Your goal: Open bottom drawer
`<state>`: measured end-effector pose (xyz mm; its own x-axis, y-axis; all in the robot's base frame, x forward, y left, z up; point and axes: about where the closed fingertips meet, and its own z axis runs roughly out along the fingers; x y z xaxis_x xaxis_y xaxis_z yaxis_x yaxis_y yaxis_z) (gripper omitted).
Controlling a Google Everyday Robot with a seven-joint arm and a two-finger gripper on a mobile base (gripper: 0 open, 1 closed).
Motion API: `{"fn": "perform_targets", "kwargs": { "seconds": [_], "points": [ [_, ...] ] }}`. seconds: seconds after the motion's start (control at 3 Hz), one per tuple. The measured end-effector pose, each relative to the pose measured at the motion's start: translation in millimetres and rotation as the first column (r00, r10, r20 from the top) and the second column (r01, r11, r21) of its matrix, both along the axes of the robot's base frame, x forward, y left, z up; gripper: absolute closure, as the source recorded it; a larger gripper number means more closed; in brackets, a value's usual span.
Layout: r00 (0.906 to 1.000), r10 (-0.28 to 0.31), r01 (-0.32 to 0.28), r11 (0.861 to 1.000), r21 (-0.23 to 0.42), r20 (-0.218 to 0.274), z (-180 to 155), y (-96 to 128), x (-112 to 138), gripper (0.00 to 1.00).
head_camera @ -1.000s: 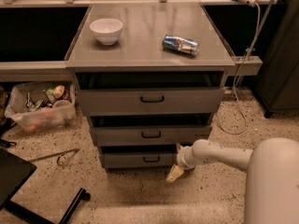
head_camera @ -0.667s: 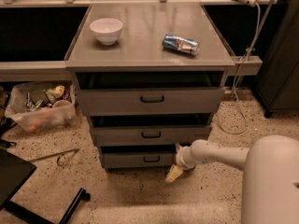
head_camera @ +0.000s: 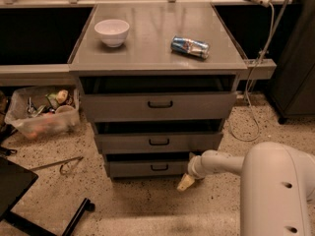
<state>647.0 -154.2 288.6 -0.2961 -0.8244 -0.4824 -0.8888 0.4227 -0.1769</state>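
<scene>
The grey cabinet has three drawers. The bottom drawer [head_camera: 147, 168] is the lowest front, with a small black loop handle [head_camera: 159, 167], and stands slightly out like the two above it. My gripper [head_camera: 186, 182] hangs at the end of the white arm [head_camera: 221, 162], low by the floor, just right of and in front of the bottom drawer's right end. It is apart from the handle and holds nothing that I can see.
A white bowl [head_camera: 112, 32] and a blue can lying on its side [head_camera: 190, 46] rest on the cabinet top. A clear bin of clutter [head_camera: 42, 113] sits on the floor at left. A black chair base [head_camera: 29, 200] is at lower left. A cable [head_camera: 253, 107] hangs at right.
</scene>
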Motion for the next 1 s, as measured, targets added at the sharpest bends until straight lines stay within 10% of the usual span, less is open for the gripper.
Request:
{"fn": "perform_targets", "kwargs": {
  "seconds": [1.0],
  "points": [
    [0.9854,0.127,-0.113,0.986,0.126,-0.113,-84.6,-0.4,-17.9,0.00]
  ]
}}
